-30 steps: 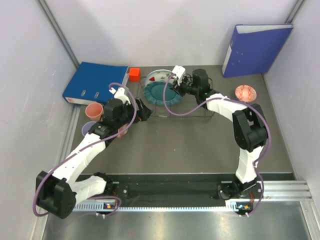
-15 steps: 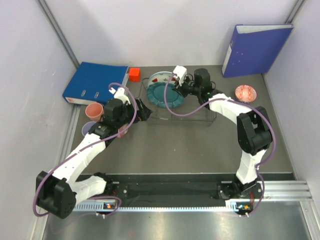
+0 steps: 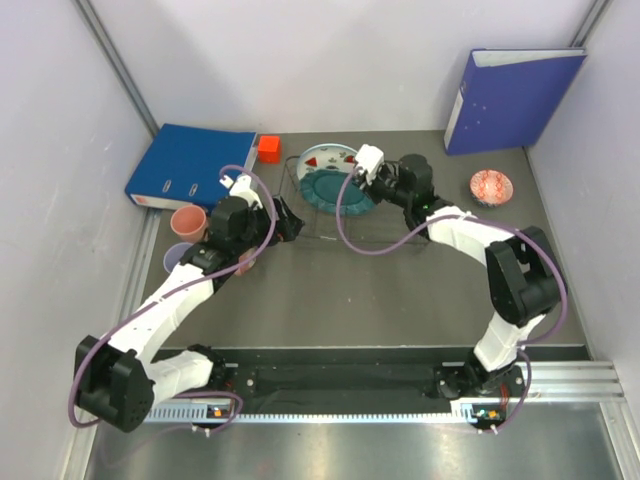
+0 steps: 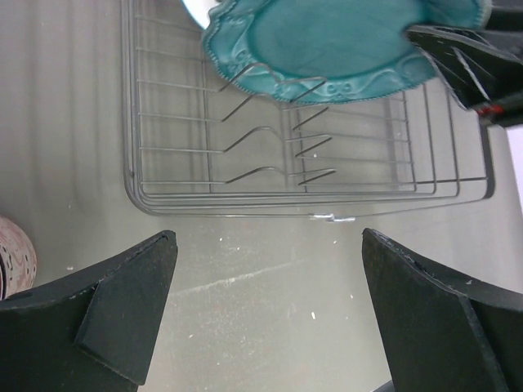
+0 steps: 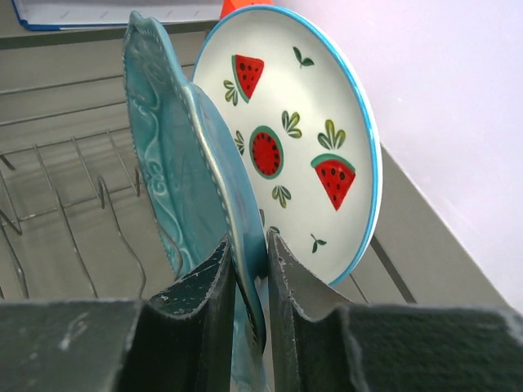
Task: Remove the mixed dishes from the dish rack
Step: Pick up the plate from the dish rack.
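Observation:
The dark wire dish rack (image 3: 400, 224) stands at the table's far middle. In it, a teal scalloped plate (image 3: 335, 190) stands on edge in front of a white watermelon plate (image 3: 322, 156). My right gripper (image 3: 370, 180) is shut on the teal plate's rim (image 5: 176, 163), its fingers (image 5: 214, 278) on both faces; the watermelon plate (image 5: 302, 139) stands just behind. My left gripper (image 4: 270, 310) is open and empty over bare table, just before the rack's near edge (image 4: 245, 208). A salmon-pink cup (image 3: 187, 220), a lavender cup (image 3: 177, 258) and another pink cup (image 3: 245, 265) stand at left; the pink bowl (image 3: 491, 186) at right.
A blue binder (image 3: 190, 165) lies flat at the far left with a red cube (image 3: 268, 149) beside it. A second blue binder (image 3: 510, 98) stands upright at the far right. White walls close in both sides and the back.
My right gripper has carried the teal plate a little to the right, away from the rack's left end. The left arm has barely moved.

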Robot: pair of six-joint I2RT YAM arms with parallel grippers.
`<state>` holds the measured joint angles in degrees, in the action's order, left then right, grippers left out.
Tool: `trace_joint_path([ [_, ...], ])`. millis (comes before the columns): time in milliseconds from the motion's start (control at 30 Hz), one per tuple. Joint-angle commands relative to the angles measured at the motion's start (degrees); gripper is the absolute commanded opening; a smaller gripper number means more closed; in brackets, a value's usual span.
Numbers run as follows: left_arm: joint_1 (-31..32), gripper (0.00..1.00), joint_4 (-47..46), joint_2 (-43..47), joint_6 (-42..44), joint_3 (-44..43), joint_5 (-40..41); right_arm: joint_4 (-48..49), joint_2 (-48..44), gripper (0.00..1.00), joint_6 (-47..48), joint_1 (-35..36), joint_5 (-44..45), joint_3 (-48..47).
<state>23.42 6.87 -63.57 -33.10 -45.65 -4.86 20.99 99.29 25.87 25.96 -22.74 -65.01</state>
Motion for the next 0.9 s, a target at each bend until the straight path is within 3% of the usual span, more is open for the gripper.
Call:
trace_joint_path([
  [0, 0.3, 0.99, -3.3, -1.2, -0.4, -0.5, 0.0, 14.9, -5.5, 0.0, 4.4, 2.6, 6.6, 4.6],
  [300, 0.3, 0.98, -2.7, -1.0, -0.1, -0.6, 1.0, 22.2, -6.3, 0.0, 3.5, 3.8, 9.7, 8.5],
  [567, 0.3, 0.98, -2.0, -0.9, -0.5, -1.1, 2.0, 18.5, -9.2, 0.0, 0.2, 3.5, 8.7, 2.4],
  [867, 0.3, 0.98, -0.7, -1.9, -1.3, -2.3, 3.1, 15.4, -13.2, 0.0, 0.4, 3.3, 7.7, 2.0],
])
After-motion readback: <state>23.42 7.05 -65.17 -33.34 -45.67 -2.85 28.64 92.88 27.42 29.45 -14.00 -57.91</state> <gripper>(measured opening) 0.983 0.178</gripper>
